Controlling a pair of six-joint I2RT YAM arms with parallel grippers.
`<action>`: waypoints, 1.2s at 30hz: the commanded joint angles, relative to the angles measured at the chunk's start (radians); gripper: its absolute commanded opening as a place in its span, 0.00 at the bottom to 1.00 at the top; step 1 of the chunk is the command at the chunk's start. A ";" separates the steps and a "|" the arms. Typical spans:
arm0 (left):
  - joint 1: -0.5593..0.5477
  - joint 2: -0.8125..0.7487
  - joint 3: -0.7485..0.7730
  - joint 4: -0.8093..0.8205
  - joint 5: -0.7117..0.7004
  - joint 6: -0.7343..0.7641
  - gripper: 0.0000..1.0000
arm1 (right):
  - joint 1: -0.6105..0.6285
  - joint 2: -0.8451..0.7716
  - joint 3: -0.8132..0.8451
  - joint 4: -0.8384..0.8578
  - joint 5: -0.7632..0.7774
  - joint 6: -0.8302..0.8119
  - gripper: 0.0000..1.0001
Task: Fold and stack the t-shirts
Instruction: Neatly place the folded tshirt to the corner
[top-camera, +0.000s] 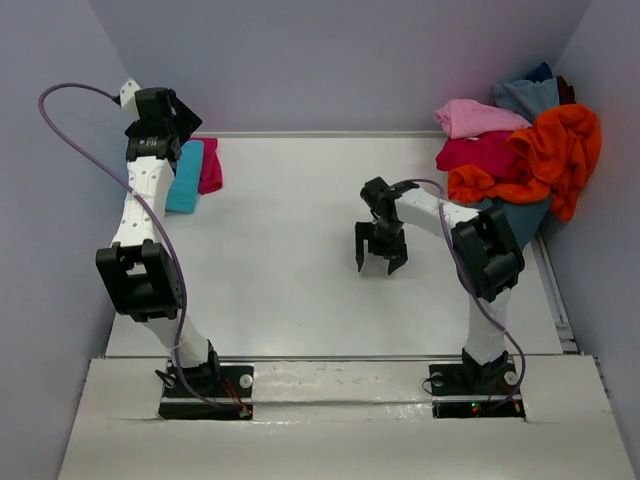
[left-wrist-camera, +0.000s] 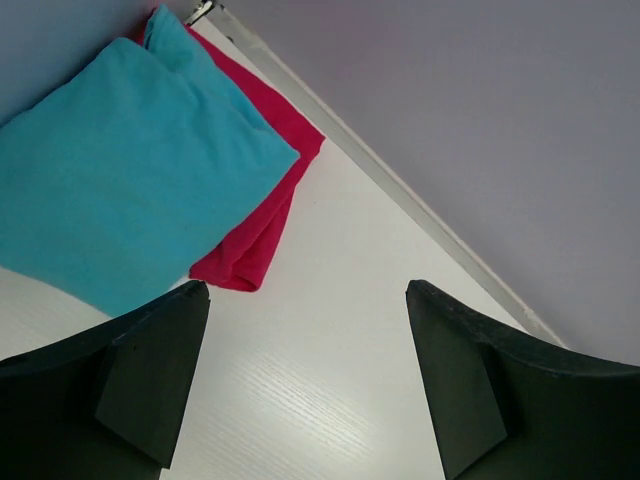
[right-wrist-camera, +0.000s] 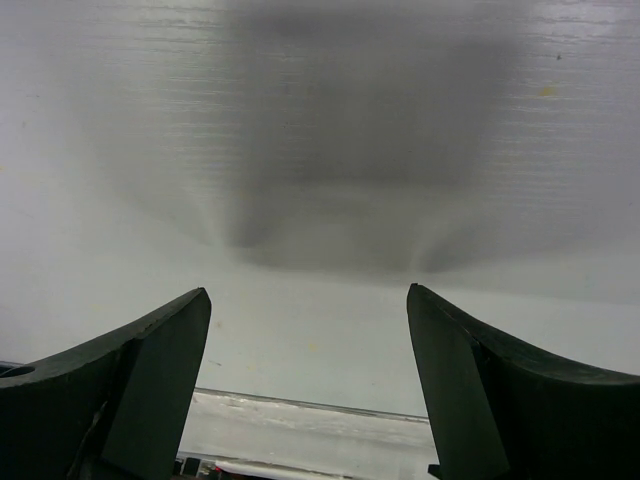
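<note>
A folded turquoise t-shirt lies on a folded magenta-pink one at the back left of the table. In the left wrist view the turquoise t-shirt covers most of the magenta one. My left gripper hovers high above this stack, open, with only bare table between its fingers. An unfolded heap sits at the back right: a light pink t-shirt, a crimson one, an orange one and a dusty blue one. My right gripper hangs open over the table's middle, holding nothing.
The white table is boxed in by grey walls at the back and on both sides. A raised rail runs along its right edge. The back wall's edge passes close behind the folded stack.
</note>
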 joint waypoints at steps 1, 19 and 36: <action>-0.008 0.005 0.058 -0.032 -0.012 0.028 0.91 | 0.012 -0.005 0.001 0.031 -0.019 -0.020 0.85; 0.011 0.526 0.433 -0.198 0.007 0.005 0.90 | 0.012 -0.022 -0.017 0.020 -0.008 -0.015 0.86; -0.022 0.379 0.330 -0.155 0.110 0.088 0.88 | 0.012 -0.169 0.005 0.031 0.078 -0.010 0.86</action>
